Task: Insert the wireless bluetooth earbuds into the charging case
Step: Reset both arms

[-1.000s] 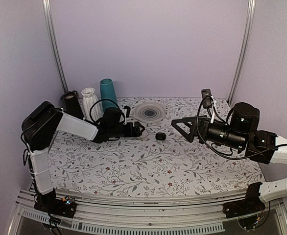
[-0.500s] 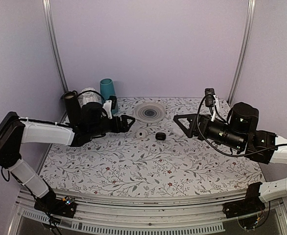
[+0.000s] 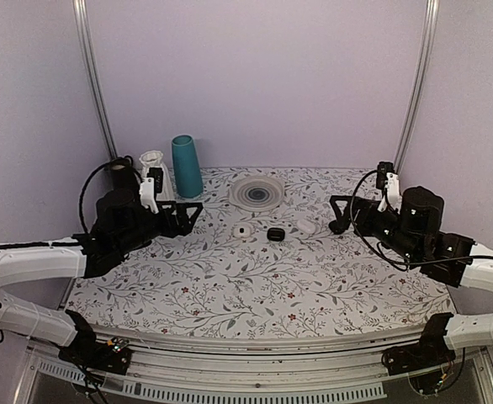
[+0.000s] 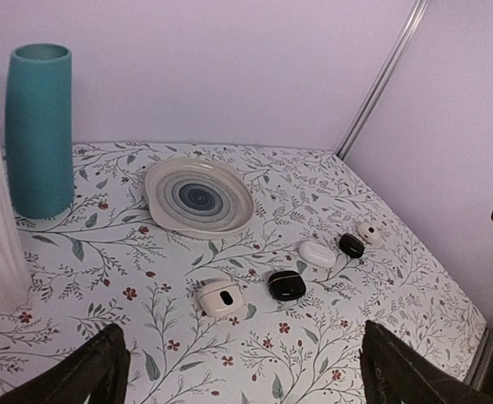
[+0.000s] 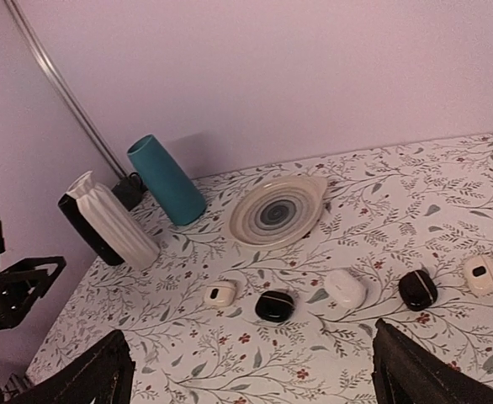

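1. Both arms have drawn back to their own sides; the left gripper (image 3: 192, 216) and right gripper (image 3: 339, 215) gape wide and empty.
2. Charging case (image 3: 307, 225) lies on the table (image 3: 230, 295), seemingly closed, nearer the left gripper, probably just released.

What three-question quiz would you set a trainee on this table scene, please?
1. Multiple choice: how many small pieces, black or white, lie in the row on the arms' side of the plate? A three, B five, C seven.
2. True or false: one of the small pieces lies on the plate.
3. Fill in: the left pincer and the right pincer both stand ____, with nothing between their fingers.

Key: 1 B; 2 false; 3 open.
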Robot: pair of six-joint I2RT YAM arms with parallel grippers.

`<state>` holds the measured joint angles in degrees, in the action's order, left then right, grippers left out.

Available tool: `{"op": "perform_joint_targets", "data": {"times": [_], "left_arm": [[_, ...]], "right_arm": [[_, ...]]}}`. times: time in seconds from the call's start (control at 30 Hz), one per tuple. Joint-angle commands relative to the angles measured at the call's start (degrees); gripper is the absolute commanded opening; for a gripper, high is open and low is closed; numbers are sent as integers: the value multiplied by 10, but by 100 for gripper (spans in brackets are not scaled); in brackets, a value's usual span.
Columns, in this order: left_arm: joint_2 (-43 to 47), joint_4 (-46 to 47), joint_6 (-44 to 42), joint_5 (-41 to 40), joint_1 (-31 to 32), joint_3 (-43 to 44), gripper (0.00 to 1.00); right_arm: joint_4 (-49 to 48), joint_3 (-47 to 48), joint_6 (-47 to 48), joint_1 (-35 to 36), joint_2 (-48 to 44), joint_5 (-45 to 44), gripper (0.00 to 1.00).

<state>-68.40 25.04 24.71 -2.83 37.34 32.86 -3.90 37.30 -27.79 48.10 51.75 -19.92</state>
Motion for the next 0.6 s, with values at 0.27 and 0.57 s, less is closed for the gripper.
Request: {"op": "perform_joint_targets", "data": {"times": [0.27,0.57], "left_arm": [[95,-25,-13,-81,-14,-86,96],[167,-48,0,-137,-68,-133,96]], "right_arm": [[-83,-92,97,-339,73,-4,100],[-449,-200,187,-430,190,-50,99]]}}
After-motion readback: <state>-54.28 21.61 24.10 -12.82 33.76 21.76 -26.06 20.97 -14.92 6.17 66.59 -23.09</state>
